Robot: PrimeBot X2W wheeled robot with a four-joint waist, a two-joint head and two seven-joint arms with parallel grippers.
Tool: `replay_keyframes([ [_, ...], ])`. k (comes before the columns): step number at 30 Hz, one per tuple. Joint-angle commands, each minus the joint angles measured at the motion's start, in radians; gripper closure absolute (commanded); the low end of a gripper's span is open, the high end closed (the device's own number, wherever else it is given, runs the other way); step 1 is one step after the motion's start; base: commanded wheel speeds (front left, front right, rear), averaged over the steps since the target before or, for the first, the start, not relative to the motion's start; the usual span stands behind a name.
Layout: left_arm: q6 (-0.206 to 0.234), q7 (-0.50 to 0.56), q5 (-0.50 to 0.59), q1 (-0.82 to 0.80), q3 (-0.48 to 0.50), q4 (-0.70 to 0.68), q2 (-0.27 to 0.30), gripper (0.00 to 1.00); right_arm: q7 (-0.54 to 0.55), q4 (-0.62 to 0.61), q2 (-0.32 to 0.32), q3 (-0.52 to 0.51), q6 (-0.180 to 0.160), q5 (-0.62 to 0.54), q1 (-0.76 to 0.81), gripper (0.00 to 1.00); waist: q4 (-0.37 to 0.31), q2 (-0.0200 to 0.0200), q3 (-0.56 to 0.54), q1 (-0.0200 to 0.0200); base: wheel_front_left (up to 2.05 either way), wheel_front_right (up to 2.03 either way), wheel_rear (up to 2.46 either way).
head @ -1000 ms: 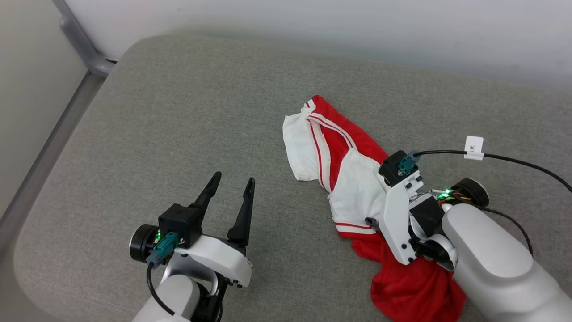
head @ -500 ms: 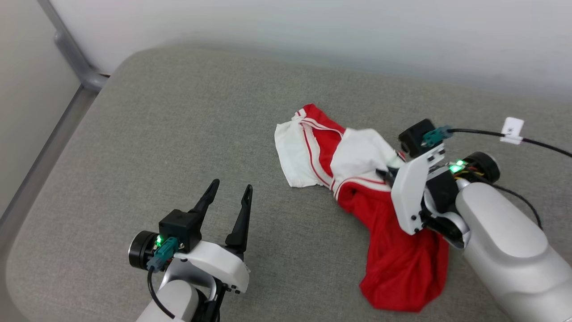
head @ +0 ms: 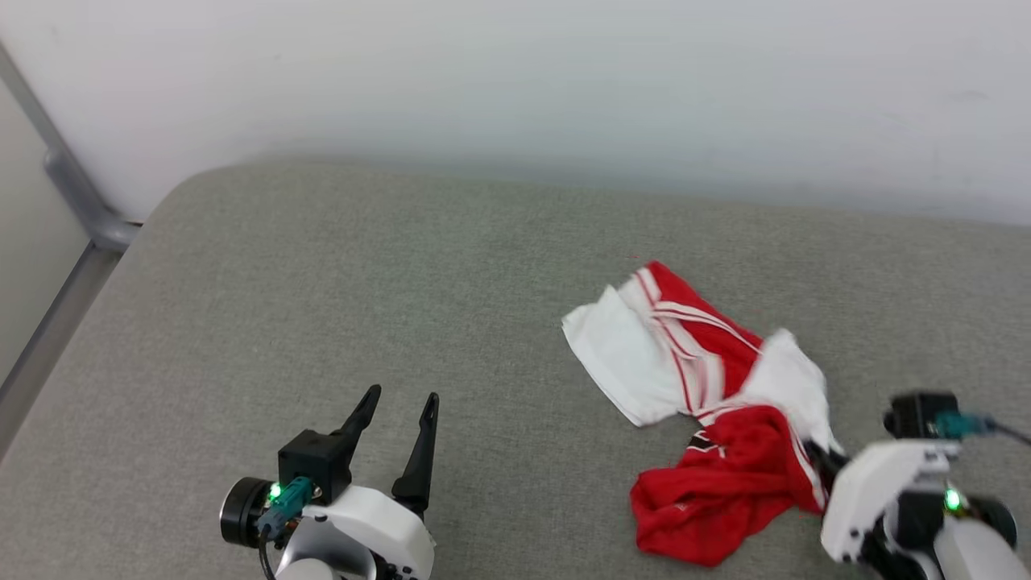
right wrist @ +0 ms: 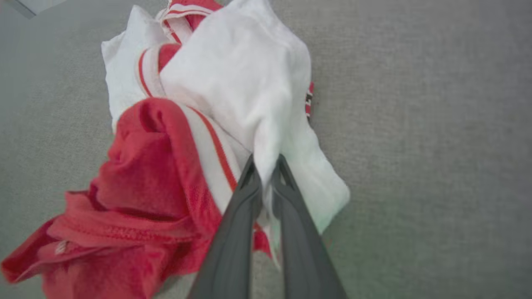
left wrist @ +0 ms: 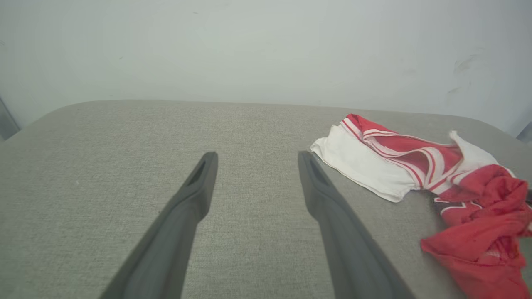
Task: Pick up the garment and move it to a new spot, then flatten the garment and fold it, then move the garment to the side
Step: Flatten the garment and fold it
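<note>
The garment, a red jersey with white red-striped sleeves, lies crumpled on the grey cushion at the right. In the left wrist view the garment sits off to the right. My right gripper is at the lower right, shut on a white sleeve of the garment; the right wrist view shows my right gripper pinching a fold of white cloth between its fingers. My left gripper stands open at the lower left, well apart from the cloth, and my left gripper has only bare cushion between its fingers.
The grey fabric cushion has a rounded far-left corner. A pale wall runs along its far edge. A grey metal rail stands at the left beside the cushion. A black cable leaves the right wrist at the right edge.
My right gripper shut on the white sleeve and pulled the garment toward the near right, bunching the red body. The head camera tilted up, so the whole picture shifted. The left gripper stayed open.
</note>
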Motion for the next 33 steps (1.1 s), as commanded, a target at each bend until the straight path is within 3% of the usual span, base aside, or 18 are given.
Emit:
replay_keyframes([
  [1, 0.006, 0.003, -0.004, 0.012, -0.001, -0.007, 0.006, 0.0, 0.001, -0.007, 0.018, -0.036, -0.001, -0.007, 0.048, 1.0, -0.016, -0.0001, -0.016, 0.0, 0.0, 0.0, 0.0],
  [2, 0.009, 0.008, -0.007, 0.024, -0.002, -0.013, 0.01, 0.0, 0.003, -0.026, 0.045, -0.11, -0.001, -0.031, 0.128, 1.0, -0.022, -0.0001, -0.022, 0.0, 0.0, 0.0, 0.0],
  [6, 0.014, 0.018, -0.013, 0.038, -0.004, -0.023, 0.016, 0.0, 0.025, -0.07, 0.117, -0.212, -0.001, -0.086, 0.266, 1.0, -0.028, -0.0001, -0.026, 0.0, 0.0, 0.0, 0.0],
  [7, 0.015, 0.021, -0.013, 0.04, -0.004, -0.026, 0.017, 0.0, 0.025, -0.086, 0.133, -0.234, -0.001, -0.097, 0.296, 0.94, -0.028, -0.0001, -0.027, 0.0, 0.0, 0.0, 0.0],
  [8, 0.015, 0.023, -0.012, 0.041, -0.005, -0.028, 0.019, 0.0, 0.016, -0.105, 0.142, -0.253, -0.001, -0.116, 0.319, 0.63, -0.029, -0.0001, -0.027, 0.0, 0.0, 0.0, 0.0],
  [9, 0.017, 0.023, -0.014, 0.041, -0.004, -0.031, 0.02, 0.0, 0.006, -0.127, 0.154, -0.272, -0.001, -0.125, 0.335, 0.12, -0.031, -0.0001, -0.027, 0.0, 0.0, 0.0, 0.0],
  [10, 0.02, 0.024, -0.015, 0.042, -0.003, -0.033, 0.021, 0.0, -0.008, -0.153, 0.164, -0.281, -0.001, -0.139, 0.346, 0.0, -0.033, -0.0001, -0.027, 0.0, 0.0, 0.0, 0.0],
  [17, 0.029, 0.031, -0.023, 0.057, 0.001, -0.041, 0.031, 0.0, -0.157, -0.307, 0.185, -0.337, -0.001, -0.215, 0.361, 0.0, -0.047, -0.0001, -0.035, 0.0, 0.0, 0.0, 0.0],
  [23, 0.039, 0.033, -0.029, 0.058, 0.007, -0.046, 0.036, 0.0, -0.275, -0.405, 0.187, -0.322, -0.001, -0.276, 0.353, 0.0, -0.061, -0.0001, -0.043, 0.0, 0.0, 0.0, 0.0],
  [33, 0.06, 0.026, -0.038, 0.051, 0.029, -0.047, 0.049, 0.0, -0.285, -0.571, 0.186, -0.222, -0.001, -0.309, 0.393, 0.0, -0.109, -0.0001, -0.059, 0.0, 0.0, 0.0, 0.0],
])
